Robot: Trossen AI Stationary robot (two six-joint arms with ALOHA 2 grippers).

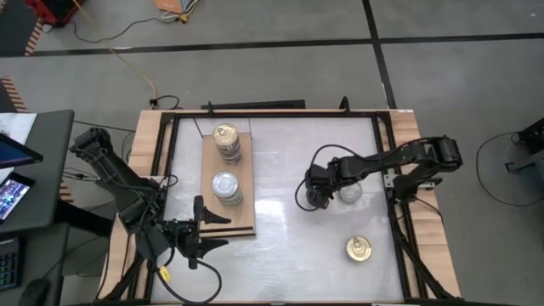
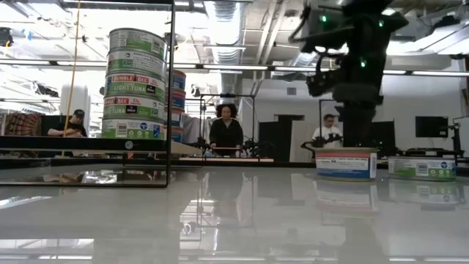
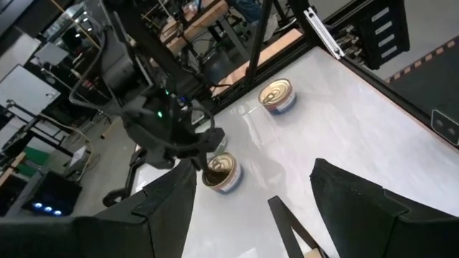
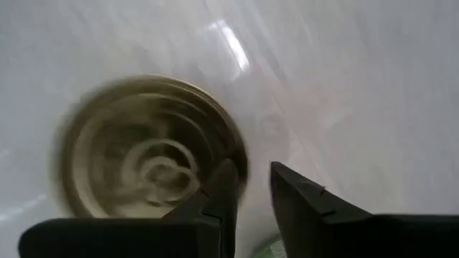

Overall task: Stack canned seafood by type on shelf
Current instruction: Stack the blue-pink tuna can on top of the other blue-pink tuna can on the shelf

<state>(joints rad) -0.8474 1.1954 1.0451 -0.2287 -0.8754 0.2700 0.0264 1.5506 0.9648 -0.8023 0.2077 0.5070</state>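
While my right gripper (image 4: 249, 188) hovers nearly closed, empty, beside a silver-topped tin (image 1: 351, 192) near the table's right edge | step: reaching for pickup | next: lower, close on gold-lidded tin's rim | shelf (image 1: 246, 223) stacks at left | left gripper (image 1: 197, 236) waits agape.

Right hand (image 1: 316, 189) narrowly parted, left hand (image 1: 206, 231) wide.

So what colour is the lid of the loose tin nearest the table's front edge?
Gold, on the loose tin; the high view shows it best.
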